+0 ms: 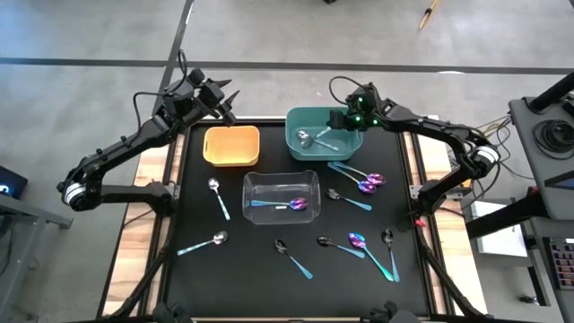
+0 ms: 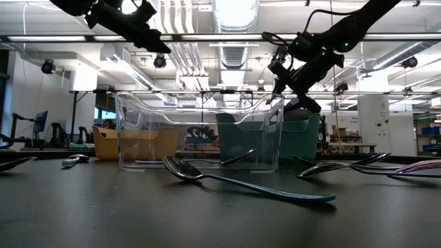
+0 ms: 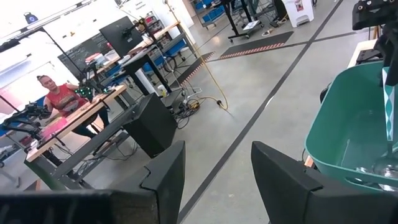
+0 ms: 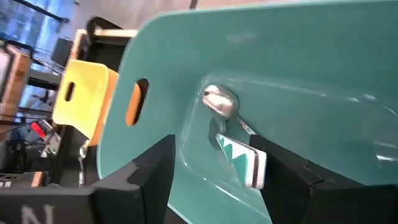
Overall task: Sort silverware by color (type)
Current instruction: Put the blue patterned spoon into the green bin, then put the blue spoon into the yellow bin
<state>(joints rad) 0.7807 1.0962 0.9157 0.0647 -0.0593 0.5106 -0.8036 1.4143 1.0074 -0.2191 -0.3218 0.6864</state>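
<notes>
Black matting covers your surface, with bins at the far side. Your left gripper waits released beyond the yellow bin, clear of the work. Loose spoons lie scattered around the clear bin, awaiting sorting. Your right gripper hangs over the teal bin, fingers spread, a silver spoon lying inside below them, apparently just dropped.

A black table holds three bins and scattered spoons.
</notes>
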